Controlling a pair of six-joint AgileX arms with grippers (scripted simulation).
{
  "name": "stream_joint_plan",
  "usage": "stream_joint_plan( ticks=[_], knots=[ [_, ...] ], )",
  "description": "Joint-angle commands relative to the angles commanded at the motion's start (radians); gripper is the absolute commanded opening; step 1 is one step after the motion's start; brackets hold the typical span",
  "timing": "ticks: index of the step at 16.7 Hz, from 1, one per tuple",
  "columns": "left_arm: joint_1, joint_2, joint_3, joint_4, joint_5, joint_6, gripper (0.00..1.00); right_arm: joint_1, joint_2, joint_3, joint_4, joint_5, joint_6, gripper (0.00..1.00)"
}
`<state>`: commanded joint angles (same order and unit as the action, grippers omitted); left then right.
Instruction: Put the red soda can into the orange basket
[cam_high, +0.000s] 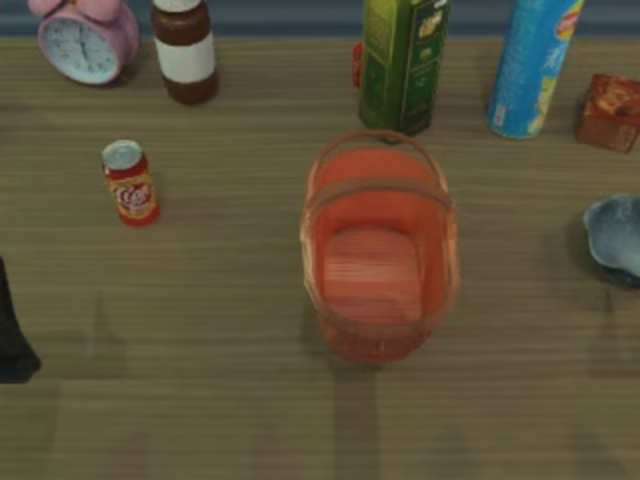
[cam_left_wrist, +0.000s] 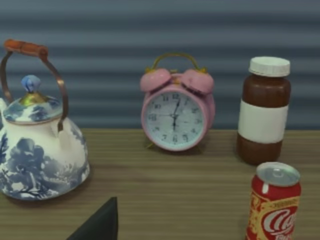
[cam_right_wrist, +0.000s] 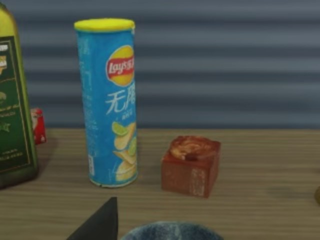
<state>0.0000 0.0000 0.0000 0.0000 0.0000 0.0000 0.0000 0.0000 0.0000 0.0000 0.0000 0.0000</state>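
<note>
— Where is the red soda can (cam_high: 130, 184)?
— Upright on the table (cam_high: 200, 340), left of the orange basket (cam_high: 379, 250), well apart, near the brown jar (cam_high: 184, 48).
— And the jaws?
— Left arm (cam_high: 14, 335) parked at the left edge; cannot tell for either.

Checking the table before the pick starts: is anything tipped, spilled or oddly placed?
Nothing stands out. The red soda can stands upright at the table's left, apart from the orange basket, which sits upright and empty at the centre. The clock and brown jar also stand upright.
</note>
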Motion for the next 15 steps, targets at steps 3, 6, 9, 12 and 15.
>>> stream_joint_plan(
  ticks=[3, 6, 9, 12, 15],
  knots=[
    [-0.003, 0.01, 0.008, -0.008, 0.002, 0.003, 1.0, 0.0, 0.0, 0.0, 0.0, 0.0, 0.0, 1.0],
    [-0.022, 0.099, 0.086, -0.077, 0.013, 0.031, 1.0, 0.0, 0.0, 0.0, 0.0, 0.0, 0.0, 1.0],
    [-0.049, 0.275, 0.233, -0.208, 0.025, 0.082, 1.0, 0.0, 0.0, 0.0, 0.0, 0.0, 0.0, 1.0],
    [-0.078, 0.516, 0.433, -0.377, 0.035, 0.15, 1.0, 0.0, 0.0, 0.0, 0.0, 0.0, 0.0, 1.0],
    [-0.106, 0.801, 0.672, -0.57, 0.041, 0.23, 1.0, 0.0, 0.0, 0.0, 0.0, 0.0, 0.0, 1.0]
  ],
)
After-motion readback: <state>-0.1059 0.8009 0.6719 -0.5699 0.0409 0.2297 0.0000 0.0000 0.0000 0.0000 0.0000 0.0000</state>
